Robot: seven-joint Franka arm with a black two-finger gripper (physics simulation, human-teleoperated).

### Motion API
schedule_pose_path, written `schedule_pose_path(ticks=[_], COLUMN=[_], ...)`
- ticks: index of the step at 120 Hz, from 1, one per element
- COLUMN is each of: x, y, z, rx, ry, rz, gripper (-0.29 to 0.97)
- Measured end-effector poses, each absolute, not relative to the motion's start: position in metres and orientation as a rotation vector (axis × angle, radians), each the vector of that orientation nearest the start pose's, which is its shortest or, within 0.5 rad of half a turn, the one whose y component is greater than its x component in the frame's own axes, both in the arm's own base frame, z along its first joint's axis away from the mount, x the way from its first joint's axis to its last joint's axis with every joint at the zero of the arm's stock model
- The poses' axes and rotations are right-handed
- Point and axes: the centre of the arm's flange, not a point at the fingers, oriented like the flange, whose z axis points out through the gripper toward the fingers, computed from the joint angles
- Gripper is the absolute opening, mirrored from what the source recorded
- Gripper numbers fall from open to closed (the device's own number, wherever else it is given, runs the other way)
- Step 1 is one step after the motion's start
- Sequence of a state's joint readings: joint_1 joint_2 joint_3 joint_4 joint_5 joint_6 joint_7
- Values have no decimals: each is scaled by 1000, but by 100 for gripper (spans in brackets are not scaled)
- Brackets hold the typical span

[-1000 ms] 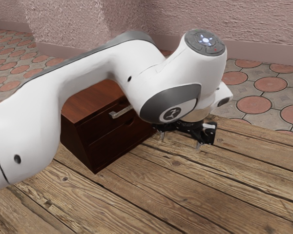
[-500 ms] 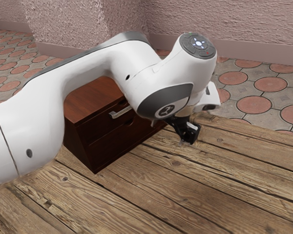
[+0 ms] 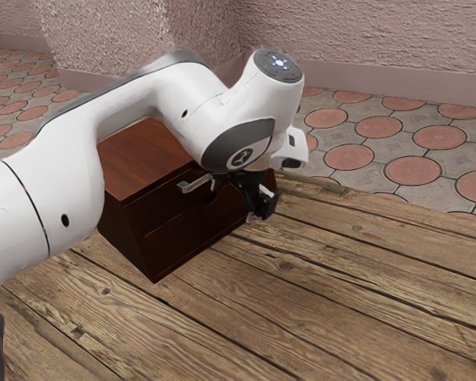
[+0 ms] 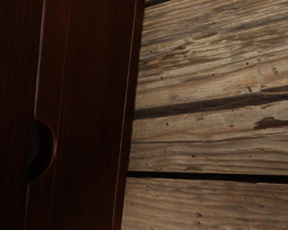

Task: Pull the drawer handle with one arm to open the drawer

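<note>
From the exterior view you see the arm (image 3: 127, 135) bent over a dark wooden chest (image 3: 139, 163) that stands by the table's (image 3: 341, 270) far edge, with tiled floor (image 3: 412, 143) beyond. The metal handle (image 3: 194, 184) sits on the front of the top drawer (image 3: 163, 197), and that front lies flush with the chest. The black jaws hang just off the chest's front corner on the exterior view's right. They are beside the handle but not touching it. They are seen edge-on, so you cannot tell whether they are spread or closed.

The wrist view gives you what the side camera cannot: the dark front of the chest close up, with a half-round notch (image 4: 42, 148) cut into one panel edge and bare table planks right beside it. It does not give you the handle, which you can check from the side.

Against a second ago, the arm has swung toward the chest. The jaws were then out over the planks, well apart from it. The handle and the drawer front have not moved.
</note>
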State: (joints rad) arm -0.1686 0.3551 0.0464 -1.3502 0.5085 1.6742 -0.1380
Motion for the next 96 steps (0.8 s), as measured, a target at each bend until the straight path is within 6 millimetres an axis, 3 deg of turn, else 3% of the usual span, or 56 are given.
schedule_pose_path(ticks=[16,55,96], x=[669,680,686], y=[-28,-12,4], z=[528,551,542], rx=[-2604,-2567,-2556], ry=[125,221,279], rz=[-13,-39,1], gripper=[66,67,67])
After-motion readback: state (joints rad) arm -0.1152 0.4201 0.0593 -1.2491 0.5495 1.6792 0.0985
